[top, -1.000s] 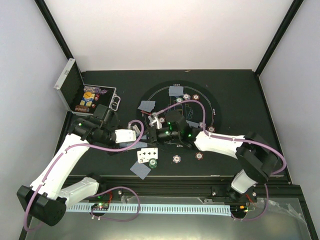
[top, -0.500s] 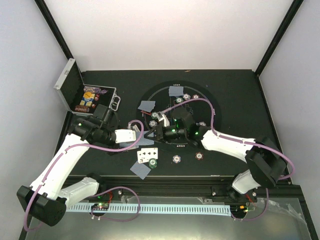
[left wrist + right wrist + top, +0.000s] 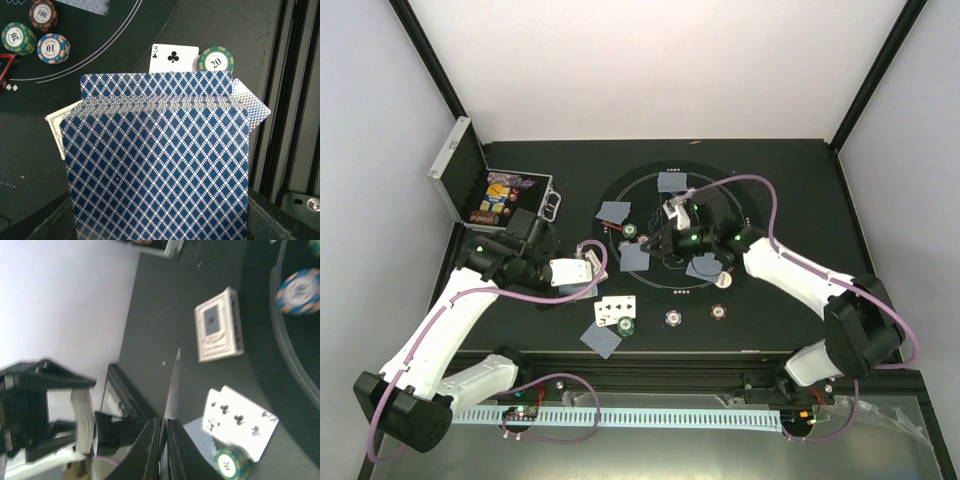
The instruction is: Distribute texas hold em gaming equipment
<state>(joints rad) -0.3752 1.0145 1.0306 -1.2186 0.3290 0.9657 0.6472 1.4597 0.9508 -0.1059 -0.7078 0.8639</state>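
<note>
My left gripper point(image 3: 582, 266) is shut on a deck of blue-diamond-backed playing cards point(image 3: 155, 165), which hides its fingers in the left wrist view. Beyond the deck lie a face-up three of clubs point(image 3: 174, 57) and a green chip point(image 3: 216, 59). My right gripper point(image 3: 164, 422) is shut on a single card point(image 3: 172, 385), seen edge-on, and holds it over the left part of the round black mat point(image 3: 745, 215). Face-down cards point(image 3: 672, 182) and poker chips point(image 3: 672, 318) lie on and around the mat. A red triangle marker point(image 3: 5, 67) shows at the left edge.
The open silver case point(image 3: 455, 168) with stacked chips stands at the back left. A white card box point(image 3: 220, 332) lies on the table left of the mat. Several chip stacks point(image 3: 42, 14) sit on the mat. The black rail point(image 3: 720, 355) runs along the near edge.
My right gripper has drawn away from the deck, up and to the right over the mat, carrying one card. The left arm and the deck have stayed put.
</note>
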